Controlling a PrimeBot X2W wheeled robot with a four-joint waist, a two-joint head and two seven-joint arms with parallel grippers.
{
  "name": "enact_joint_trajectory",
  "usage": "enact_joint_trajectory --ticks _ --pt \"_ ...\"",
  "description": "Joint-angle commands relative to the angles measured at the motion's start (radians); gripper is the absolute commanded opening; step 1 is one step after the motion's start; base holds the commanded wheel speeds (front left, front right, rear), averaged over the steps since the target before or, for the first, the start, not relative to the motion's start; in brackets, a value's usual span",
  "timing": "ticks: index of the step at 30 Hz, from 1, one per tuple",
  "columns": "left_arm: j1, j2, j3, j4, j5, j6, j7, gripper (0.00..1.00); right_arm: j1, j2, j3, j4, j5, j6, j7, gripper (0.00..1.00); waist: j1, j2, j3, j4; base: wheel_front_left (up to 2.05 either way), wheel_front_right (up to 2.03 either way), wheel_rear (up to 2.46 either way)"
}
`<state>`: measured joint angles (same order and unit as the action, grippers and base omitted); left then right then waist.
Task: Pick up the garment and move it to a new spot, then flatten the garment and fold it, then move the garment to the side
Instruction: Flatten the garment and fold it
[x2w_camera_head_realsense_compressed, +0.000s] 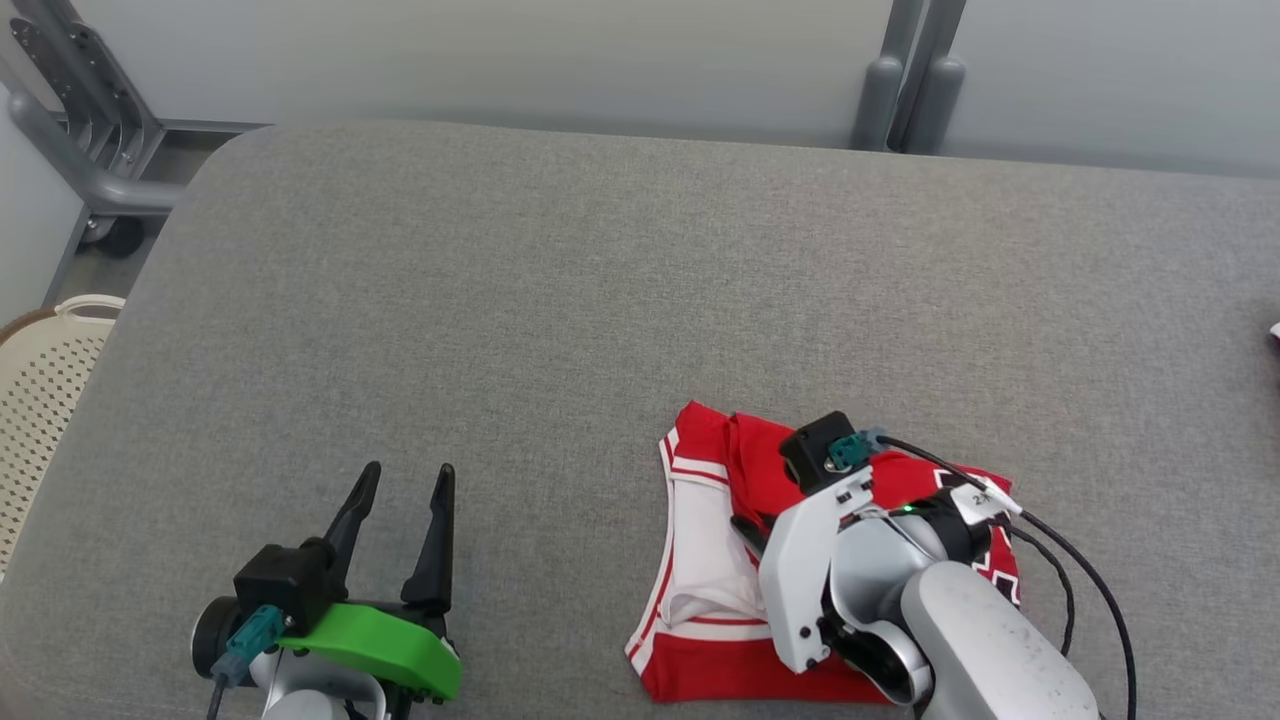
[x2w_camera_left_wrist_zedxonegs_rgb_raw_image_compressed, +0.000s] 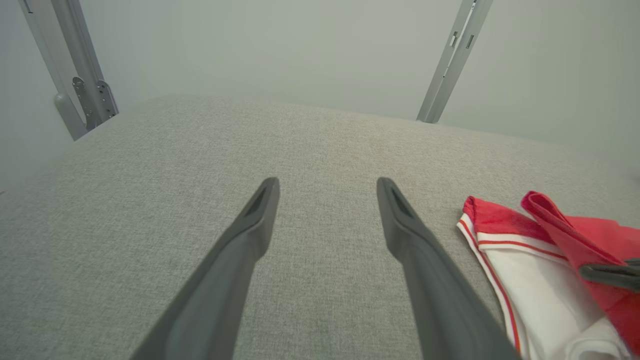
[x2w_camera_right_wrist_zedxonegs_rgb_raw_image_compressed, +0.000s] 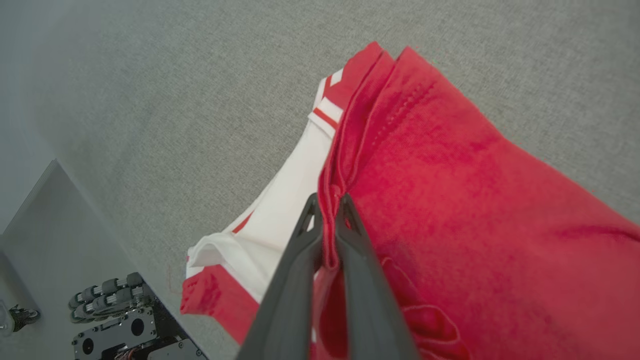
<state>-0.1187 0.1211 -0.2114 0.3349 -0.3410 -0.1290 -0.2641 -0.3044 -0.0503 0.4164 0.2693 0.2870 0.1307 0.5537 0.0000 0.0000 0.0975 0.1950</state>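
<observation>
The garment (x2w_camera_head_realsense_compressed: 710, 560) is red and white and lies partly folded near the front edge of the grey table (x2w_camera_head_realsense_compressed: 600, 300), right of centre. A red layer of the garment (x2w_camera_right_wrist_zedxonegs_rgb_raw_image_compressed: 450, 200) is pinched along its edge between the two fingers of my right gripper (x2w_camera_right_wrist_zedxonegs_rgb_raw_image_compressed: 327, 205), which is shut on it. The left wrist view catches the garment (x2w_camera_left_wrist_zedxonegs_rgb_raw_image_compressed: 530, 270) at the right edge, with a dark fingertip (x2w_camera_left_wrist_zedxonegs_rgb_raw_image_compressed: 607, 274) of the right gripper on the red fold. My left gripper (x2w_camera_head_realsense_compressed: 405, 495) hovers open over bare table at the lower left, well clear of the cloth, and the left wrist view shows its own fingers (x2w_camera_left_wrist_zedxonegs_rgb_raw_image_compressed: 327, 192) spread.
A cream perforated basket (x2w_camera_head_realsense_compressed: 45, 400) stands beside the table at the far left. Grey metal frame posts (x2w_camera_head_realsense_compressed: 905, 80) rise behind the table's back edge. A dark cable (x2w_camera_head_realsense_compressed: 1080, 580) runs along my right forearm. The robot's base (x2w_camera_right_wrist_zedxonegs_rgb_raw_image_compressed: 120, 325) shows below the table edge.
</observation>
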Motion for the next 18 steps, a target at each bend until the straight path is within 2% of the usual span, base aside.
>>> enact_joint_trajectory --ticks 1,5,18 --pt "-0.015 0.002 -0.001 0.001 0.002 -0.002 0.000 1.00 -0.016 -0.001 0.008 0.004 0.009 0.000 -0.006 0.00 0.0000 0.0000 0.004 0.002 0.00 0.00 0.00" --pt "-0.025 0.002 -0.003 0.006 0.000 -0.002 0.000 1.00 -0.055 -0.001 0.057 0.048 0.046 0.000 -0.017 0.00 0.0000 0.0000 0.010 0.008 0.00 0.00 0.00" --pt "-0.039 -0.010 -0.010 0.007 -0.004 -0.002 0.000 1.00 -0.119 -0.001 0.109 0.154 0.085 0.000 -0.075 0.00 0.0000 0.0000 0.026 0.027 0.00 0.00 0.00"
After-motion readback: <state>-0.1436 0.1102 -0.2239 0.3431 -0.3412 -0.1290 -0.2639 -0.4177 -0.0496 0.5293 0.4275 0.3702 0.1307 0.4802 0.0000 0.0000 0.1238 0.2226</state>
